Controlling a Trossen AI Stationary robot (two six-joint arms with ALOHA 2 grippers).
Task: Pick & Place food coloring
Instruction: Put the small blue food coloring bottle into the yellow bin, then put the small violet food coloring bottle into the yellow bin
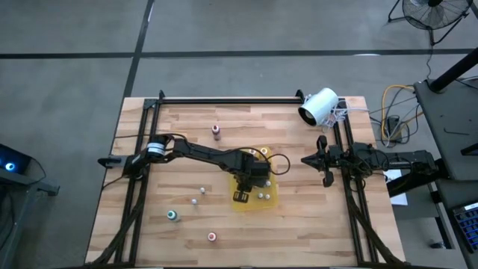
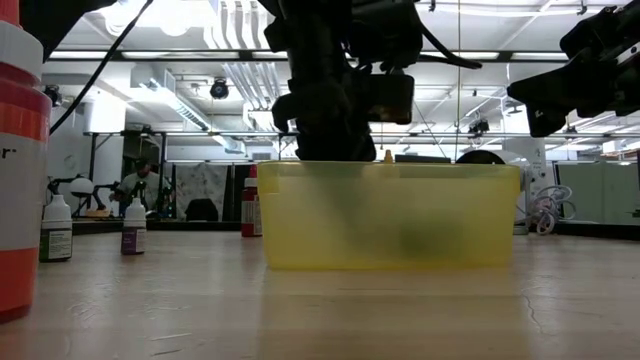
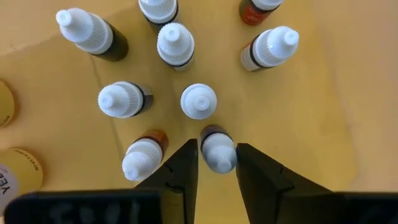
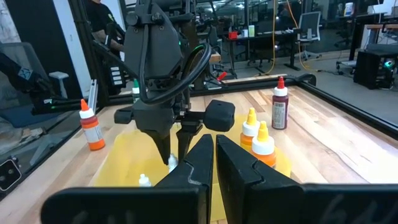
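Orange-capped bottle [image 2: 18, 160] nearest, left gripper [image 3: 217, 171] reaching down into yellow tray [image 2: 390, 215], jaws apart around white-capped bottle [image 3: 218, 151], right gripper [image 4: 214, 163] jaws together.

Most of the food coloring bottles [image 3: 199, 101], small with white caps, stand upright, clustered inside the yellow tray [image 1: 274, 196]. 1 maroon-topped bottle [image 1: 216, 132] stands farther back; teal [image 1: 172, 215] and pink [image 1: 212, 237] ones stand nearer, left.

L tool [image 1: 242, 196] over yellow tray [image 1: 273, 200], bottles [image 1: 173, 215] scattered nearby
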